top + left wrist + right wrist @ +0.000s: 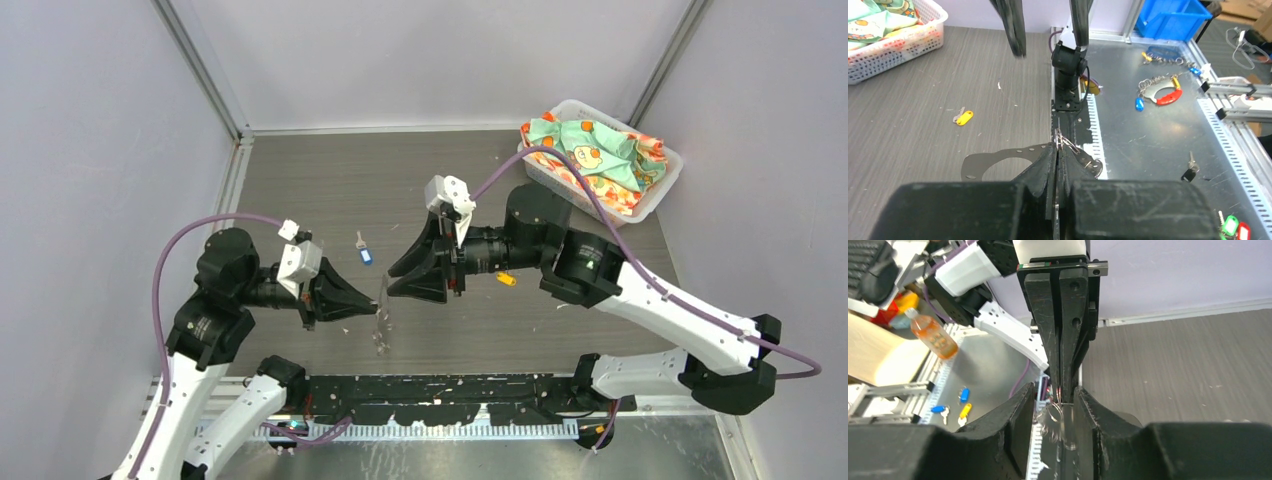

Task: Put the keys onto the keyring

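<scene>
"Above the near middle of the table (330,190), what was entered first?" asked the clerk.

"Item one: keyring (382,318), grey and glinting. It hung from the left gripper (376,303), whose jaws were pressed together on the top of it. The left wrist view showed the thin wire of it poking out past the tips."

"And the right gripper (390,283)?"

"Item two: it faced the left one, tip to tip. Its fingers (1018,425) stood apart, both higher than the left gripper's closed tips. It gripped nothing. Whether either finger touched the ring could not be told."

"The keys?"

"Item three: blue key (365,256), flat on the table, just beyond the left gripper and apart from the ring. Item four: yellow key (507,279), flat on the table beside the right arm, on the near side of that arm, like the ring. Neither was on the keyring."

"Anything else on the table?"

"Item five: white basket (668,176) in the far right corner, filled with patterned cloth (590,150), well apart from both grippers. Off the table, in the right wrist view, was an orange bottle (934,336)."
</scene>
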{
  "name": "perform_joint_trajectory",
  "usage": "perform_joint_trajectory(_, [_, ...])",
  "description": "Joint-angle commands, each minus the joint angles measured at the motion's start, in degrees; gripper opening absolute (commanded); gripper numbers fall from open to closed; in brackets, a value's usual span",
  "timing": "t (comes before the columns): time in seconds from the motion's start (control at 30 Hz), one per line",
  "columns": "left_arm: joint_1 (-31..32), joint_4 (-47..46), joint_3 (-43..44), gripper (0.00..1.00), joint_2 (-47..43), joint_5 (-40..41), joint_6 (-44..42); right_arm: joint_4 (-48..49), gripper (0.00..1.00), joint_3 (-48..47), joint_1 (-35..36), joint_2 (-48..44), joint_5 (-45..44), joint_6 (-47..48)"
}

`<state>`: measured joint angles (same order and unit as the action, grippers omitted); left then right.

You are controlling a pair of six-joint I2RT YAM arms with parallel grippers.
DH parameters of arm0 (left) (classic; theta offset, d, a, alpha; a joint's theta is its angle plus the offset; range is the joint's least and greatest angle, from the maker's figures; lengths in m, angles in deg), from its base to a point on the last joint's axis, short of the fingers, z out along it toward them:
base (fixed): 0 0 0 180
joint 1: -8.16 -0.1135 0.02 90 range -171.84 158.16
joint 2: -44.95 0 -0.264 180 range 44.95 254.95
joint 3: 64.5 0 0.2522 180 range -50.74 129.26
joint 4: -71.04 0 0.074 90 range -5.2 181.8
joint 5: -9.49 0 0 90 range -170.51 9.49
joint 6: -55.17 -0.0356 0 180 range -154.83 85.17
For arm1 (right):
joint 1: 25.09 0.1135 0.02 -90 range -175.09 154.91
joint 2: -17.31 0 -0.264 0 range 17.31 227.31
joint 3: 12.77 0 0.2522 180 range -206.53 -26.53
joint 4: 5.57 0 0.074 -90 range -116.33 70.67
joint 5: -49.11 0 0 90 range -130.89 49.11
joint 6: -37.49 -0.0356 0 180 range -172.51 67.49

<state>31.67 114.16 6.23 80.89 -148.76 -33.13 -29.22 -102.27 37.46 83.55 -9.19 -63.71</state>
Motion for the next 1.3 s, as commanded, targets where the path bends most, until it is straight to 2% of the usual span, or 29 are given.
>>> perform_joint_trajectory(0.0, [-0.1,8.6,3.9,0.0,1.1,-0.8,-12.7,-21.0,0.4,-9.6,0.1,3.3,-1.9,10.8])
perform_joint_trajectory(0.17, [-0.1,9.0,4.4,0.0,2.1,-0.2,-14.2,-24.6,0.35,-14.3,1.4,6.5,-2.4,15.8])
perform_joint_trajectory(0.47, [-0.1,9.0,4.6,0.0,2.4,0.6,-16.3,-25.1,0.31,-15.8,5.6,9.1,-6.5,21.3])
perform_joint_trajectory(1.03, [0.0,9.3,4.5,0.0,1.9,-1.1,-17.3,-22.9,0.27,-17.2,6.6,11.7,-8.4,21.2])
perform_joint_trajectory(1.13, [0.0,9.4,4.5,0.0,1.9,-1.3,-17.1,-23.3,0.23,-17.9,6.6,12.2,-8.3,21.3])
perform_joint_trajectory(1.27, [0.0,9.4,4.6,0.0,1.8,-1.6,-17.0,-23.7,0.13,-18.3,6.7,12.8,-8.4,21.2])
